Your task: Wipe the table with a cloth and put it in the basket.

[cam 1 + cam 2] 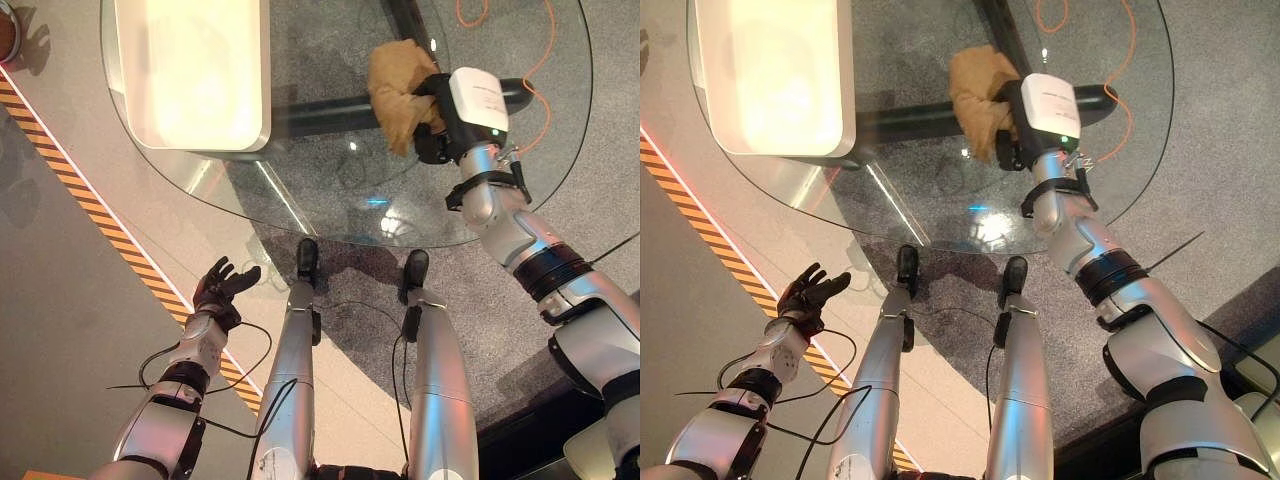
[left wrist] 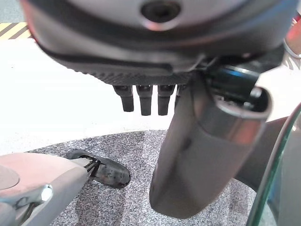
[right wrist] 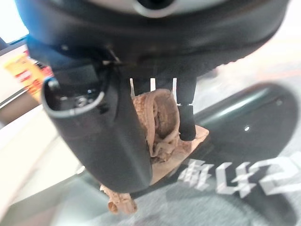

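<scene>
Both arms, left arm (image 1: 170, 400) and right arm (image 1: 520, 235), wear smooth silver-grey shells broken by black bands at the joints. The left hand (image 1: 222, 285) is dark all over. The right hand (image 1: 438, 125) is dark too, its back capped by a rounded white cover (image 1: 478, 98) with a small green light (image 1: 1069, 138). Close up, the left thumb (image 2: 202, 155) is a glossy dark-grey shell beside blunt black fingers (image 2: 145, 100).
</scene>
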Robot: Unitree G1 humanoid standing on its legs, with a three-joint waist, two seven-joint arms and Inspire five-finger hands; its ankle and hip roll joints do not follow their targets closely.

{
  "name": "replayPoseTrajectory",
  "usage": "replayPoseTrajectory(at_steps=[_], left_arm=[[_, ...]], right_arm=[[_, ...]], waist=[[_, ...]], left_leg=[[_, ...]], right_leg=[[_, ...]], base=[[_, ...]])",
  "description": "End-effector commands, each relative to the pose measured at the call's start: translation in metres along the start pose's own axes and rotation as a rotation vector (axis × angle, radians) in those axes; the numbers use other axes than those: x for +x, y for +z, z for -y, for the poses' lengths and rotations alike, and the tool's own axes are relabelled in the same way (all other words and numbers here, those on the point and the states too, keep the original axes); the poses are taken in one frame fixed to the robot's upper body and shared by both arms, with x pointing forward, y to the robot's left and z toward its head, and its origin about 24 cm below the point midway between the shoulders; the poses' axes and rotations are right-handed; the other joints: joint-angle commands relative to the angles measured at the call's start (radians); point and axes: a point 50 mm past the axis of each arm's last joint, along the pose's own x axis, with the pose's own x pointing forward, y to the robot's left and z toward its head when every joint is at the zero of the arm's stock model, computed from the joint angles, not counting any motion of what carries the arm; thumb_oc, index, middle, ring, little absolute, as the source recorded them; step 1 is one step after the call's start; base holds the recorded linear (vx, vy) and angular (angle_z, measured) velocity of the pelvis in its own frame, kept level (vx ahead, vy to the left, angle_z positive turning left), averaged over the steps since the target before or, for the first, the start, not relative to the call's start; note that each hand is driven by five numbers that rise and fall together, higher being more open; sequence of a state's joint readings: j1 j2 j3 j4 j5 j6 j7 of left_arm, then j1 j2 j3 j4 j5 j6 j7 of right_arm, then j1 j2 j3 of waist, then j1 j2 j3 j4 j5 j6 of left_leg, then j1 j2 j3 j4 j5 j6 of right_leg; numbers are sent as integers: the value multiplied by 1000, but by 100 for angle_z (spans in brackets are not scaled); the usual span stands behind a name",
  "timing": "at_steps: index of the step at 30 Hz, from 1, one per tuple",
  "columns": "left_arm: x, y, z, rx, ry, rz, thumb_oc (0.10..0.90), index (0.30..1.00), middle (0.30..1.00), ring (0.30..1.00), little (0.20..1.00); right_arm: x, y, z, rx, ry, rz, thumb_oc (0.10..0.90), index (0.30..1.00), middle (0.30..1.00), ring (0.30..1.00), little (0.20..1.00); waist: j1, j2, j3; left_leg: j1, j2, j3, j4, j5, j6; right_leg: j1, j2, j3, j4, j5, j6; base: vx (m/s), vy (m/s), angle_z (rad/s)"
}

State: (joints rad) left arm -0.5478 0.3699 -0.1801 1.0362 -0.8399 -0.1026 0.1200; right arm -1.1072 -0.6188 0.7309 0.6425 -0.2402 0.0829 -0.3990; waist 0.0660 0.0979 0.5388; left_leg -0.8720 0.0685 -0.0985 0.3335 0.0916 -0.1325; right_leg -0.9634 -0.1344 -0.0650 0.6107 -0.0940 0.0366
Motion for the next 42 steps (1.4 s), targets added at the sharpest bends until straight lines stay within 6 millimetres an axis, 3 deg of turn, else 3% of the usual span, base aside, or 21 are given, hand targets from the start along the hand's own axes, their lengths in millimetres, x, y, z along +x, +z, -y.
replayPoseTrajectory(at_steps=[1, 25, 42], left_arm=[[-2, 2, -20, 18, 84, 36, 800, 900, 900, 900, 900], [-1, 4, -17, 15, 81, 35, 800, 900, 900, 900, 900], [0, 5, -17, 15, 82, 37, 800, 900, 900, 900, 900]], right_arm=[[-5, 82, -14, 56, 79, 386, 100, 300, 300, 300, 200], [-46, 118, -54, 91, 375, 599, 100, 300, 300, 300, 200], [-49, 110, -56, 94, 349, 575, 100, 300, 300, 300, 200]], waist=[[18, 18, -19], [10, 16, -19], [4, 9, -19]], left_leg=[[-15, -128, 89, 75, -68, 123], [-19, -130, 92, 73, -57, 121], [-21, -128, 94, 69, -53, 121]], right_leg=[[27, 65, -71, -101, 37, -15], [18, 63, -70, -101, 45, -12], [15, 63, -69, -109, 55, -10]], base=[[0, 0, 0], [1, 0, 1], [0, 0, 0]])
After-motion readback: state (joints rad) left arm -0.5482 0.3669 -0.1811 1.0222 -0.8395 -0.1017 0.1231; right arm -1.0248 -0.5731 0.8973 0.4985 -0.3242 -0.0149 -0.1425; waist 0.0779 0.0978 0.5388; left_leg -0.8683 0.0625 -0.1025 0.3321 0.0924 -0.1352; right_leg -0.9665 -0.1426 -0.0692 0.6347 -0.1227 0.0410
